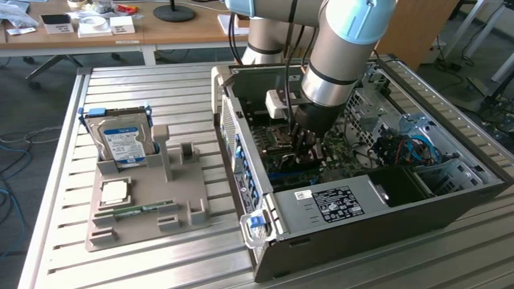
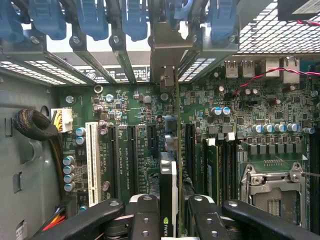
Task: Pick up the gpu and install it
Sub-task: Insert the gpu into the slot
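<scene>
Pincer (image 2: 169, 212) deep inside open computer case (image 1: 386, 211) lying on slatted tabletop (image 1: 144, 84), partly closed, fingers (image 2: 145, 215) clamped on either side of gpu (image 2: 169, 200). Gpu stands on edge over motherboard (image 2: 250, 130), among expansion slots, its metal bracket (image 2: 170, 50) at rear slot openings. Outside case: grey parts tray (image 1: 153, 205) holding hard drive (image 1: 120, 138) and RAM stick (image 1: 132, 211).
</scene>
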Controlling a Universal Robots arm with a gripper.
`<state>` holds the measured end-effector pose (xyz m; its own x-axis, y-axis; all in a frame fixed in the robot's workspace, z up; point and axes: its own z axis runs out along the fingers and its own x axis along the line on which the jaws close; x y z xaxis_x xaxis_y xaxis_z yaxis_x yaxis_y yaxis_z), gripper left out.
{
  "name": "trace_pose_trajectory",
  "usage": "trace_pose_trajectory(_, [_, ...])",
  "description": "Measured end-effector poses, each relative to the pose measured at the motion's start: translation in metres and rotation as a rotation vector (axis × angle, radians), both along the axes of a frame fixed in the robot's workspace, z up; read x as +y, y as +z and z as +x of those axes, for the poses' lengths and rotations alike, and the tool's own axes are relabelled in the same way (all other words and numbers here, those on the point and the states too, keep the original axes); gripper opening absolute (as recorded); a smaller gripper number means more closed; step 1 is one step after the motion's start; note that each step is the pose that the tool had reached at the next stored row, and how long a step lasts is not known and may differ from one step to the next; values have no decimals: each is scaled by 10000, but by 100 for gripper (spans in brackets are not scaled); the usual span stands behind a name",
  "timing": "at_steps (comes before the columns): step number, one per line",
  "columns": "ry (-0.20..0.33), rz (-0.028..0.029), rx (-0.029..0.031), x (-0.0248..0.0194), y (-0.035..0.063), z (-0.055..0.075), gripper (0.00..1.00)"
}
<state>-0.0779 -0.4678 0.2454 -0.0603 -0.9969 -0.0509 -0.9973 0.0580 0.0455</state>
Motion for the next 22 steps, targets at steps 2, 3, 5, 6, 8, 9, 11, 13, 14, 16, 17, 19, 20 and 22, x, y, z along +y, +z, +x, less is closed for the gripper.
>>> trace_pose_trajectory(2, [0, 0, -1, 0, 0, 0, 27])
trace_pose_trajectory(3, [0, 0, -1, 0, 0, 0, 27])
trace_pose_trajectory(5, [0, 5, -3, 0, 8, 0, 27])
trace_pose_trajectory(6, [-1, 5, -2, 0, 15, 0, 27])
trace_pose_trajectory(8, [-1, 3, -1, 0, 19, 0, 27])
trace_pose_trajectory(9, [-1, 0, -1, 0, 20, 0, 27])
trace_pose_trajectory(11, [0, -2, 0, 0, 20, 0, 27])
trace_pose_trajectory(13, [0, -3, 0, -1, 18, 0, 27])
trace_pose_trajectory(14, [0, -1, 0, -2, 16, 0, 27])
trace_pose_trajectory(16, [0, 0, -1, -4, 13, 0, 27])
trace_pose_trajectory(17, [-1, -1, -1, -5, 12, 0, 27])
trace_pose_trajectory(19, [0, -1, 0, -6, 4, 0, 27])
trace_pose_trajectory(20, [0, -4, 2, -6, 0, 0, 27])
trace_pose_trajectory(22, [1, 10, -2, -6, -11, 0, 27])
